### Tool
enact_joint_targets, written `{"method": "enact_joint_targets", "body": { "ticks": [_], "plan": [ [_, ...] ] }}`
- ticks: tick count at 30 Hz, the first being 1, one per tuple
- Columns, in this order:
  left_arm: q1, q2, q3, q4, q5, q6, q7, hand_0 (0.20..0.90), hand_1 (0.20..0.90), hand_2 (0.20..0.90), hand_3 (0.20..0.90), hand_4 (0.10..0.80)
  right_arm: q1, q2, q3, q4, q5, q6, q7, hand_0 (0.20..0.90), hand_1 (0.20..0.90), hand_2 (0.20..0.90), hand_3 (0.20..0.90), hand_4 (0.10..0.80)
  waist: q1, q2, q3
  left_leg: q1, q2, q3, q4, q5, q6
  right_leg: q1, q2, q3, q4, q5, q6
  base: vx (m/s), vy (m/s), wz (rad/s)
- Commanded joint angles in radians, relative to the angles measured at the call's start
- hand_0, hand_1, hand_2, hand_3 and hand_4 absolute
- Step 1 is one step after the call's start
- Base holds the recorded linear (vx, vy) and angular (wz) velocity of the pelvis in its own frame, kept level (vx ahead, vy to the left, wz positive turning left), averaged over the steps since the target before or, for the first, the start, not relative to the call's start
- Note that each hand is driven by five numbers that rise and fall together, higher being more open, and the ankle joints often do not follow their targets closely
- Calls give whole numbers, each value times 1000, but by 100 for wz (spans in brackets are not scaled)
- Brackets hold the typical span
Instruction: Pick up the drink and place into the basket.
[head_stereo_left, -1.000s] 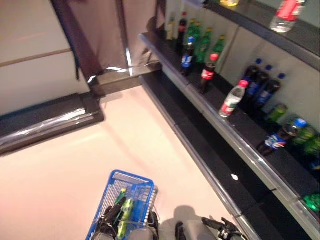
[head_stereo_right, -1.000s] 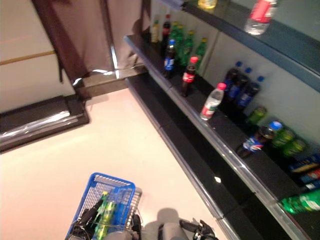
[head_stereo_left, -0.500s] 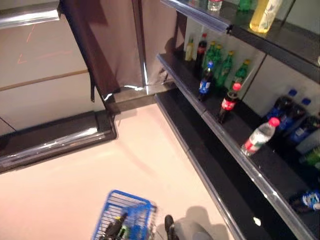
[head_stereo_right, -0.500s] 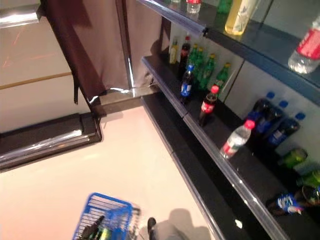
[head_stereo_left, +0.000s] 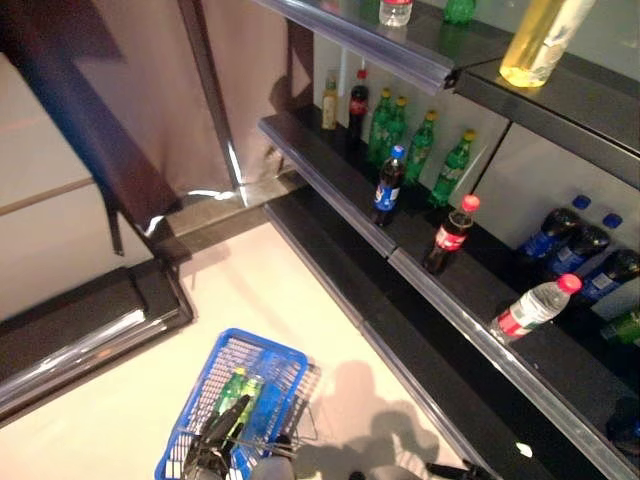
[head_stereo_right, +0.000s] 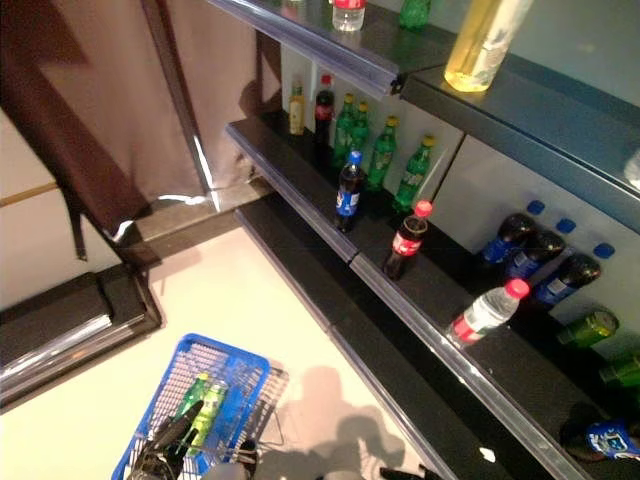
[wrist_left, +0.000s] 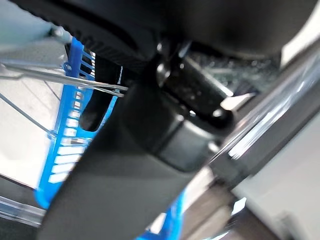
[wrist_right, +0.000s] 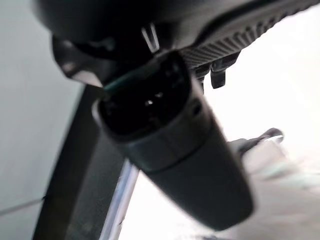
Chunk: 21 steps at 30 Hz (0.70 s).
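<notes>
Basket in the left hand, drinks on the shelves

The left hand (head_stereo_left: 215, 445) grips the handle of the blue basket (head_stereo_left: 262, 360), which already holds green bottles (head_stereo_left: 237, 395). The right hand (wrist_right: 175, 145) shows close up; its grip is open. Farther off, cola bottles (head_stereo_left: 447, 235) stand on the shelf (head_stereo_left: 420, 275).

The left hand (head_stereo_left: 215, 445) is seen at the bottom edge of the left eye view, left of centre, dark fingers (head_stereo_right: 172, 432) pointing up and right. In its wrist view dark bulk is shown with the blue basket and its wire handle. The right hand (wrist_right: 170, 145) is seen mainly in its wrist view.
</notes>
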Motion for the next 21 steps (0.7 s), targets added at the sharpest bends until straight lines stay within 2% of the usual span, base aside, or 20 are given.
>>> {"method": "enact_joint_targets", "body": {
  "ticks": [1, 3, 5, 6, 7, 8, 9, 10, 11, 12, 13, 14, 16, 17, 19, 20, 21],
  "plan": [
    [50, 32, 10, -65, 74, -40, -39, 300, 300, 300, 200, 100, 33, -30, 37, -38, -43, -34, -10, 900, 900, 900, 900, 800, -4, 35, 4, 14, -12, 73, 75, -80, 16, -8, -78, -111, -100, 245, 90, 263, 163, -100],
    [62, 46, 21, -58, 40, -46, -46, 300, 300, 300, 200, 100, 25, -31, 55, -41, -54, -27, -4, 900, 900, 900, 900, 800, -10, 15, 4, 70, -34, 140, 54, -107, 7, -6, -62, -236, -254, 259, 81, 283, 94, -121],
    [72, 44, 35, -71, 28, -56, -53, 300, 300, 300, 200, 100, 21, -29, 67, -42, -80, -22, 8, 900, 900, 900, 900, 800, -6, 0, 5, 98, -51, 169, 52, -129, 1, -3, -62, -306, -337, 299, 85, 212, 15, -125],
    [80, 40, 43, -82, 25, -62, -55, 300, 300, 300, 200, 100, 20, -28, 76, -45, -92, -21, 16, 900, 900, 900, 900, 800, -3, -9, 5, 112, -59, 178, 61, -145, 1, -15, -75, -332, -357, 323, 92, 230, -30, -95],
    [87, 34, 49, -96, 22, -70, -52, 300, 300, 300, 200, 100, 22, -26, 84, -46, -113, -26, 27, 900, 900, 900, 900, 800, 5, -1, 1, 134, -42, 184, 80, -178, -3, -13, -86, -343, -349, 293, 91, 131, -69, -82],
    [90, 29, 55, -104, 20, -74, -46, 300, 300, 300, 200, 100, 21, -28, 86, -47, -127, -26, 31, 900, 900, 900, 900, 800, 7, -3, -2, 135, -31, 195, 100, -160, -6, -13, -90, -348, -348, 291, 66, 138, -141, -57],
    [91, 15, 66, -109, 3, -77, -46, 300, 300, 300, 200, 100, 23, -25, 92, -49, -128, -18, 24, 900, 900, 900, 900, 800, 7, -8, -12, 100, -13, 164, 175, -100, -37, 16, -49, -301, -400, 278, 40, 47, -189, -31],
    [90, 7, 76, -104, -35, -76, -51, 300, 300, 300, 200, 100, 19, -32, 99, -50, -138, -15, 22, 900, 900, 900, 900, 800, 24, -22, -6, 38, 4, 161, 340, -31, -65, 55, -53, -317, -432, 273, 20, 97, -189, 1],
    [91, 1, 82, -103, -59, -75, -59, 300, 300, 300, 200, 100, 15, -36, 103, -50, -142, -14, 22, 900, 900, 900, 900, 800, 36, -29, -1, -3, 16, 161, 423, 0, -80, 79, -56, -329, -447, 270, 11, 92, -168, 10],
    [91, -15, 98, -86, -88, -73, -78, 300, 300, 300, 200, 100, 4, -43, 107, -45, -142, -18, 25, 900, 900, 900, 900, 800, 54, -44, 11, -96, 24, 122, 567, 25, -78, 111, -50, -304, -459, 261, -8, 88, -102, -8],
    [90, -18, 102, -79, -92, -72, -79, 300, 300, 300, 200, 100, -1, -44, 109, -43, -140, -18, 24, 900, 900, 900, 900, 800, 57, -49, 11, -125, 24, 113, 585, 31, -73, 116, -49, -293, -462, 258, -12, 123, 0, -48],
    [89, -30, 102, -64, -116, -67, -71, 300, 300, 300, 200, 100, -16, -47, 117, -42, -128, -15, 12, 900, 900, 900, 900, 800, 77, -43, 19, -155, 28, 75, 553, 25, -62, 135, -36, -263, -451, 238, -14, 111, 140, -92],
    [87, -48, 110, -39, -116, -75, -72, 300, 300, 300, 200, 100, -39, -51, 109, -32, -120, -25, 11, 900, 900, 900, 900, 800, 88, -40, 18, -141, 54, 58, 373, 10, -44, 146, -31, -216, -453, 221, -2, 154, 242, -127],
    [89, -48, 108, -34, -126, -78, -72, 300, 300, 300, 200, 100, -41, -54, 106, -31, -130, -32, 17, 900, 900, 900, 900, 800, 93, -32, 17, -128, 80, 46, 256, 41, -55, 153, -25, -201, -458, 215, 6, 193, 289, -110],
    [97, -54, 129, -15, -116, -93, -60, 300, 300, 300, 200, 100, -35, -60, 102, -30, -136, -57, 32, 900, 900, 900, 900, 800, 103, -17, 11, -119, 126, -36, 86, 96, -84, 164, -22, -144, -464, 202, 29, 211, 349, -76],
    [100, -54, 137, -4, -97, -101, -55, 300, 300, 300, 200, 100, -31, -62, 99, -27, -130, -63, 37, 900, 900, 900, 900, 800, 105, -10, 8, -119, 136, -73, 71, 115, -94, 166, -22, -122, -458, 192, 31, 176, 331, -66],
    [100, -53, 139, 3, -79, -104, -49, 300, 300, 300, 200, 100, -29, -62, 96, -25, -127, -68, 39, 900, 900, 900, 900, 800, 103, -7, 7, -116, 138, -73, 74, 105, -98, 168, -31, -115, -453, 185, 34, 142, 306, -63]
  ]
}}
